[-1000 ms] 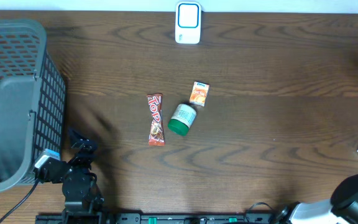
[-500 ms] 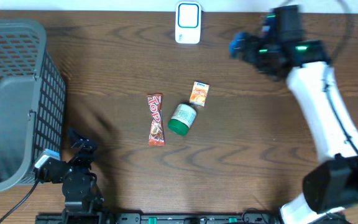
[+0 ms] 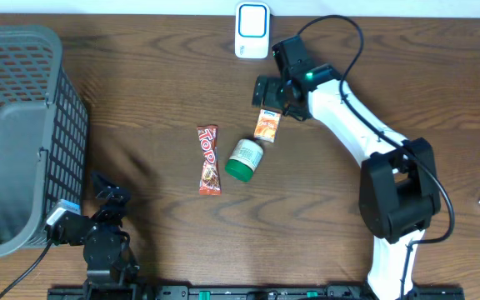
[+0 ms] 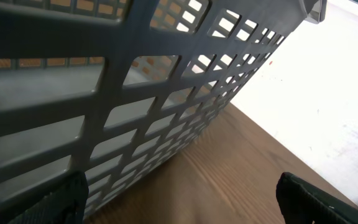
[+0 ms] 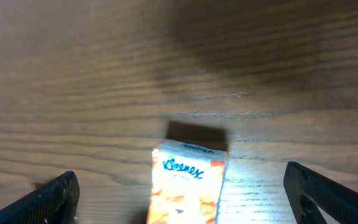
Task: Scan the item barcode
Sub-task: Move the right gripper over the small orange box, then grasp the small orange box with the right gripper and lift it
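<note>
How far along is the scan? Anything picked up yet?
Done: nothing yet; the tissue pack, candy bar and jar all lie on the table. In hand: the right gripper hovers over the tissue pack, jaws open. Left: grasp it and show its barcode to the scanner.

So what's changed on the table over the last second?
The right arm swung in from the right edge and across the far side; its open end effector now hovers at the orange Kleenex pack, grasping nothing. Candy bar, green-lidded jar, scanner and basket stayed put.
</note>
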You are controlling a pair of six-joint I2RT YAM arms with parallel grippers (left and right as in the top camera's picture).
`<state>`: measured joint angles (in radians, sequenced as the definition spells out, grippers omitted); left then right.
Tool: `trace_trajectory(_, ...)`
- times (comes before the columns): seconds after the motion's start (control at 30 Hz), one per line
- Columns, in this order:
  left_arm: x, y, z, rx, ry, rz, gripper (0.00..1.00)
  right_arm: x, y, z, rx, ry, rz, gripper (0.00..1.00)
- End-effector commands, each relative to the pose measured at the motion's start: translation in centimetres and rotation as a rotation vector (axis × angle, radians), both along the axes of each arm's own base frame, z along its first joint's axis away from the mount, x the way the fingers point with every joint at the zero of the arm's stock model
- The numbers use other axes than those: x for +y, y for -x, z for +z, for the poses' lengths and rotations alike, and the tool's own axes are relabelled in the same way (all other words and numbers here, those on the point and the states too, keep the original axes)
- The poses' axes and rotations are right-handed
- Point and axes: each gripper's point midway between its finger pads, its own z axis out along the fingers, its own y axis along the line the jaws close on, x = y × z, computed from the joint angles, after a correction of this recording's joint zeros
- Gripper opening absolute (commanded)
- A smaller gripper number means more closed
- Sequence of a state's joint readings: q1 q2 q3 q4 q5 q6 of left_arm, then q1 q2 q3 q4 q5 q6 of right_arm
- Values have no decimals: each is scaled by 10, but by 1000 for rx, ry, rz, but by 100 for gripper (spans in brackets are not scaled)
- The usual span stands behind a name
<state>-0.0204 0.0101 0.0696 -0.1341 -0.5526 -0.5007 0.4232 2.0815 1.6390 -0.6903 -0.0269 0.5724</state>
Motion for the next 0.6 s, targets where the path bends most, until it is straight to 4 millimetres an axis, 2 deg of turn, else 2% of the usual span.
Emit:
trace_trajectory(0.0, 3, 2, -11, 35, -5, 19, 97, 3, -2, 8, -72, 100, 179, 99)
trace_trajectory(0.1, 3, 2, -11, 35, -5, 20, 97, 6, 2, 6, -84, 140, 334, 99)
trace_trajectory(0.33, 3, 2, -11, 35, -5, 20, 97, -5, 15, -1, -84, 295, 675, 99)
trace_trajectory(0.57, 3, 2, -11, 35, -5, 20, 97, -3, 25, -6, -75, 302, 809, 99)
